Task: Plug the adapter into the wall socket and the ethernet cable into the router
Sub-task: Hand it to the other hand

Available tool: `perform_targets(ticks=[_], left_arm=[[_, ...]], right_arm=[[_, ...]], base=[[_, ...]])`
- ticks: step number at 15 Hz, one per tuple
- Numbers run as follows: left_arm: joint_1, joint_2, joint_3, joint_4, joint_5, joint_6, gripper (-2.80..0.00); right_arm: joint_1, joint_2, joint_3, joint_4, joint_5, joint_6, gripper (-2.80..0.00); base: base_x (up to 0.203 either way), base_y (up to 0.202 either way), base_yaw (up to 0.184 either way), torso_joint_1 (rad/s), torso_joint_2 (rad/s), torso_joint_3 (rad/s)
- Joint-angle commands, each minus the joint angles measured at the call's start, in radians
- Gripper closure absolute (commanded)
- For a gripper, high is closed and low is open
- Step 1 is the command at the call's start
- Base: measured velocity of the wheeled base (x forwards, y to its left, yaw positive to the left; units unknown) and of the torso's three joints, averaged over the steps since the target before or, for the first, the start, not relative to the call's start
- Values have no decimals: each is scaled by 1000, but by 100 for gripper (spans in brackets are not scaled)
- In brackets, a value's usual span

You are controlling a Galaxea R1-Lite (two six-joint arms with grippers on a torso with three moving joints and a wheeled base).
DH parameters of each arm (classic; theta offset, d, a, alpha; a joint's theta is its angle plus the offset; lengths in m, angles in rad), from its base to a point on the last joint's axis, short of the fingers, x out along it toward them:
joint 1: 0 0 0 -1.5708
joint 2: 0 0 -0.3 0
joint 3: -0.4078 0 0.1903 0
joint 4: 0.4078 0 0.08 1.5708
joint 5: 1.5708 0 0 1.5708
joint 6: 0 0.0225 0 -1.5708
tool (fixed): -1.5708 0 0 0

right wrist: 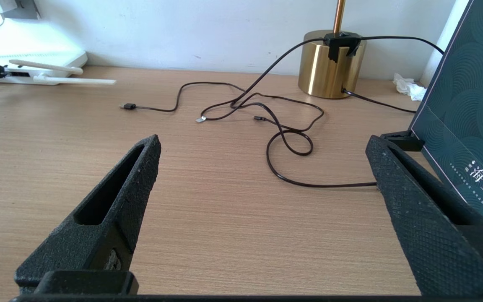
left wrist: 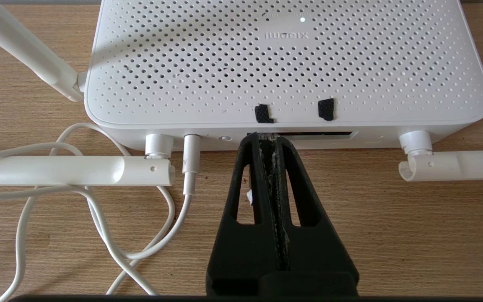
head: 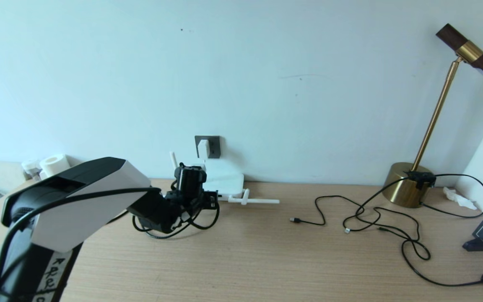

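Jaws of the left gripper point(left wrist: 268, 138) are clenched flat together, their tips pressed right at the dark port slot on the router point(left wrist: 285, 63) edge that faces the arm; whether a plug sits between them cannot be told, since only a sliver of something pale shows in the seam. From the head view the arm's own wiring loops black beneath the left wrist, near the rear edge of the desk point(head: 241, 260); from the jaws at the port I judge the plug is being seated or has just gone in. One risk is a half-seated plug: if the tips are off line with the slot, a push would shove the light router back toward the wall instead. Pulling back with the ethernet cable snagged on the wrist could drag the plug out again, or tug the router's folded antenna point(left wrist: 74, 170) and the thin white cord point(left wrist: 99, 218) lying just beside the jaws. The adapter point(head: 203, 148) already sits in the wall socket point(head: 214, 147), above the router at the desk's rear edge; a sliding router might strain that cord. The right gripper point(right wrist: 262, 147) hangs parked over the desk's right part, jaws spread wide and holding nothing.
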Motion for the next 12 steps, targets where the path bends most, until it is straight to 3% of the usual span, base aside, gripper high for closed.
perform_targets(ticks=[1, 12], left_arm=[[0, 4, 4, -3, 2, -1, 0], [1, 7, 8, -3, 2, -1, 0]], right_arm=[[0, 2, 12, 0, 0, 0, -280], [0, 2, 12, -1, 0, 0, -280]], base=[[0, 0, 0, 0, 0, 0], [0, 0, 0, 0, 0, 0]])
